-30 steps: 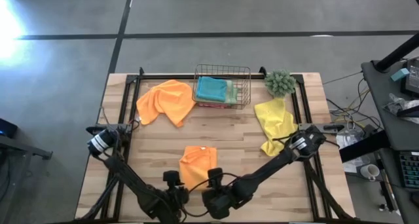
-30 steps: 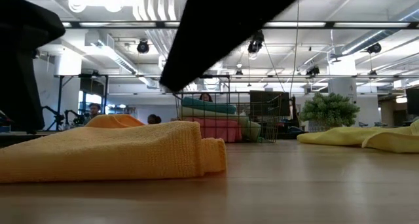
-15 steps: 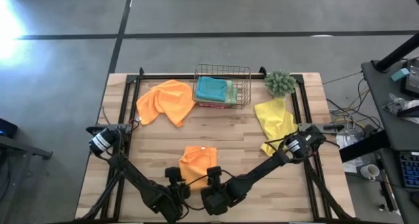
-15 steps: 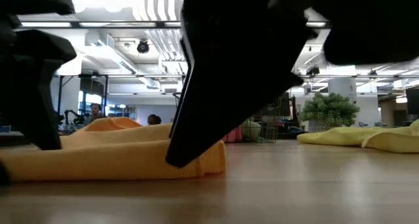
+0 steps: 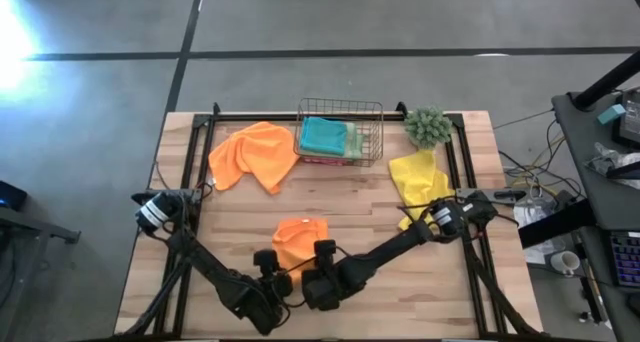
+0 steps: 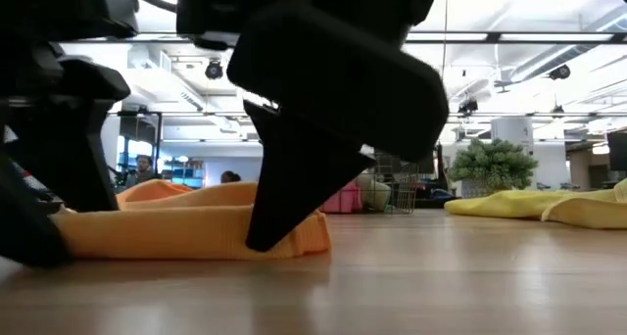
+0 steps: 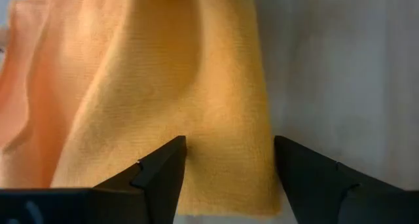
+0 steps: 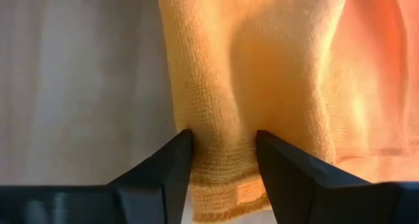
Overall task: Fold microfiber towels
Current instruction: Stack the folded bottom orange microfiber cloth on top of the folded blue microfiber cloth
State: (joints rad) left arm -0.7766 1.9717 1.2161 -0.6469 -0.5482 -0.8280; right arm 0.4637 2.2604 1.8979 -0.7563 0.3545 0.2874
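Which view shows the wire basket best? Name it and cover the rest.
The high view: the wire basket shows whole from above, at the table's far edge, a teal towel on top inside. The low view shows only a sliver behind an arm; neither wrist view shows it.

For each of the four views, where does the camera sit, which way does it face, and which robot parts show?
High: overhead, straight down; both arms, wooden table.
Low: table height, facing the room; dark gripper bodies loom.
Left wrist: past left gripper fingers, open around the cloth.
Right wrist: past right gripper fingers open around its edge.
All share the folded orange microfiber towel.
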